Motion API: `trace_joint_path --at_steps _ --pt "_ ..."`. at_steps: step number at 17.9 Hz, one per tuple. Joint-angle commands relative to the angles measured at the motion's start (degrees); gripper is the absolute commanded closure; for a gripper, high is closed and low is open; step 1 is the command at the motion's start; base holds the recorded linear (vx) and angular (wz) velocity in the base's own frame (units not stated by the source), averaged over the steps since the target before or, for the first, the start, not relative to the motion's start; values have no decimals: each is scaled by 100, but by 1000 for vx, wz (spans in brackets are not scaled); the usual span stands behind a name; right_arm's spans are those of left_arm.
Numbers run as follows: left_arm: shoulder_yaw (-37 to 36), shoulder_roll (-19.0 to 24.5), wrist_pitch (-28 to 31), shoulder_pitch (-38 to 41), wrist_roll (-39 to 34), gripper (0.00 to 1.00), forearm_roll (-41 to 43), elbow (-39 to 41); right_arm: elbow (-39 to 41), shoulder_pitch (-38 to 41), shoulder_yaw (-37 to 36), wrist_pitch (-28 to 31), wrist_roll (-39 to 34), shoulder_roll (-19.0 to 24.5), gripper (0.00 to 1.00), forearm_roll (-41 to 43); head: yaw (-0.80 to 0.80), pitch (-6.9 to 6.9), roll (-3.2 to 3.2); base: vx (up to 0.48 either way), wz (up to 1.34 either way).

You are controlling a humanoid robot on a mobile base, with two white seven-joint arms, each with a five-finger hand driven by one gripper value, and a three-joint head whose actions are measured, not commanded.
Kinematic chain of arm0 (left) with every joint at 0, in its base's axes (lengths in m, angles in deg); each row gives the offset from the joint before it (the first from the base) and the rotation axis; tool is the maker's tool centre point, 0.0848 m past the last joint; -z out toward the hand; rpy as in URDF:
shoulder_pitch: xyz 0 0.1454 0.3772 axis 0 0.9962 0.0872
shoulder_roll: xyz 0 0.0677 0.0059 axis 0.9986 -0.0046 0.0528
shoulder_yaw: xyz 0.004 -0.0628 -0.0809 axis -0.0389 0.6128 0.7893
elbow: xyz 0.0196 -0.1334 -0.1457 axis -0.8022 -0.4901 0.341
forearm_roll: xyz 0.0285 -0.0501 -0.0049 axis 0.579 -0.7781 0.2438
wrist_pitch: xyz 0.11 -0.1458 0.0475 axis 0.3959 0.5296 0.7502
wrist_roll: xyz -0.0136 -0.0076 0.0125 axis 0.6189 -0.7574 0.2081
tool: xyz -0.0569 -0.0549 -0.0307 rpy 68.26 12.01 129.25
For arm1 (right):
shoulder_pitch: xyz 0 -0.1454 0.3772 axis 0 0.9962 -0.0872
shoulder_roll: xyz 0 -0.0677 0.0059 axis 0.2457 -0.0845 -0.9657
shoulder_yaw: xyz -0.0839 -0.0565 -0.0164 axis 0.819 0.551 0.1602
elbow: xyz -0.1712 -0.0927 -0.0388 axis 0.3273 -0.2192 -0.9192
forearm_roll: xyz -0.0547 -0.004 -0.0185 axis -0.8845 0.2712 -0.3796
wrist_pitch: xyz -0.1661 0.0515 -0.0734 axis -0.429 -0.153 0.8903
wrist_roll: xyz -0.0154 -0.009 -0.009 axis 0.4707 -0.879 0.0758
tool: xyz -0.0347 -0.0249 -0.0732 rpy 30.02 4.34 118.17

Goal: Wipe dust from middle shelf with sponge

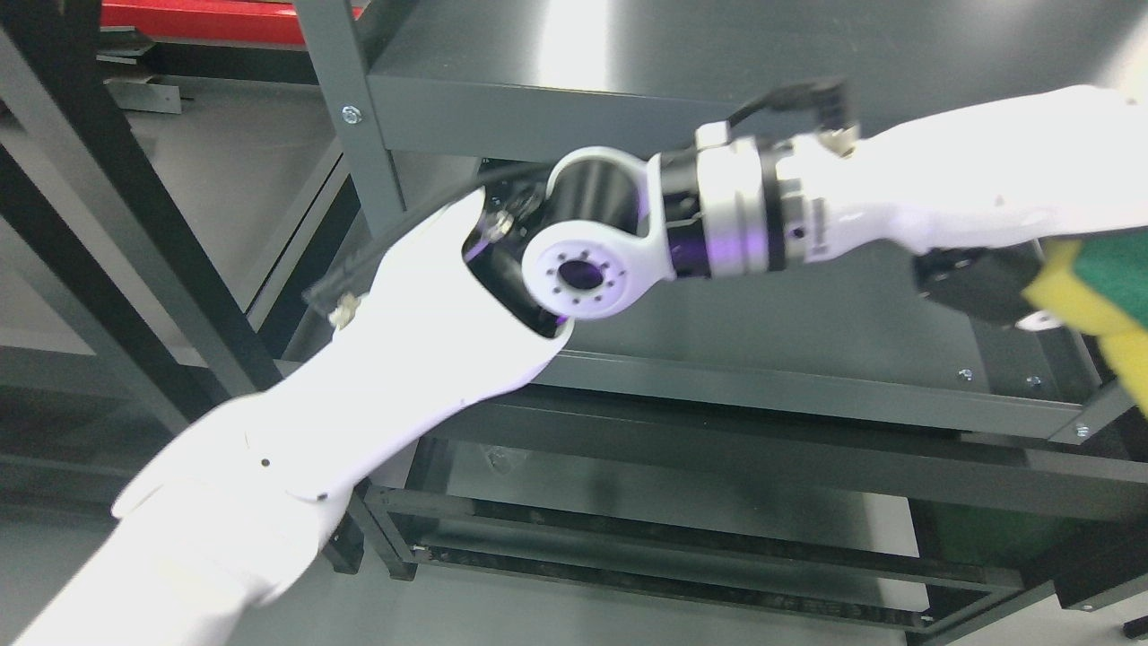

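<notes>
Fingers (978, 287) of the left hand (987, 269) show only as a dark mass at the far right, pressed against the sponge (1099, 296); they appear closed on it, though the grip itself is partly hidden by the wrist and cut off by the picture's edge. Yellow with a green scouring layer, the sponge sits at the right edge, over the right end of the middle shelf (807, 314), just above its front rim; whether it touches the shelf surface cannot be told. From the lower left, the left arm (404, 359) rises white, bends at a round elbow joint (583, 274) in front of the shelf, and runs rightward across it to the hand. Above is the upper shelf (538, 117), bolted to a grey upright post (354, 117). Below lies a lower shelf (673, 511). A red strip (197, 18) shows at the top left.
</notes>
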Motion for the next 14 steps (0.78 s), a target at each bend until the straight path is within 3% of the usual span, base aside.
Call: trace_joint_path --at_steps 1,3,7,12,14 --pt "-1219 100 53 -1610 3 99 162 -749 100 0 -1 -12 4 -100 0 0 0 0 0 19 -119" --pt "-1359 100 0 -1761 29 97 232 -995 100 0 -1 -12 4 -100 0 0 0 0 0 16 -97" --pt "-1484 100 -324 -2077 160 96 1137 -1259 100 0 -1 -12 4 -100 0 0 0 0 0 4 -10" --pt "-1274 100 -2676 -2350 616 96 1673 -2182 100 0 -1 -12 4 -100 0 0 0 0 0 -1 -41" --pt "-739 100 -2997 -2342 1222 97 1850 -2209 100 0 7 -12 4 -100 0 0 0 0 0 8 1"
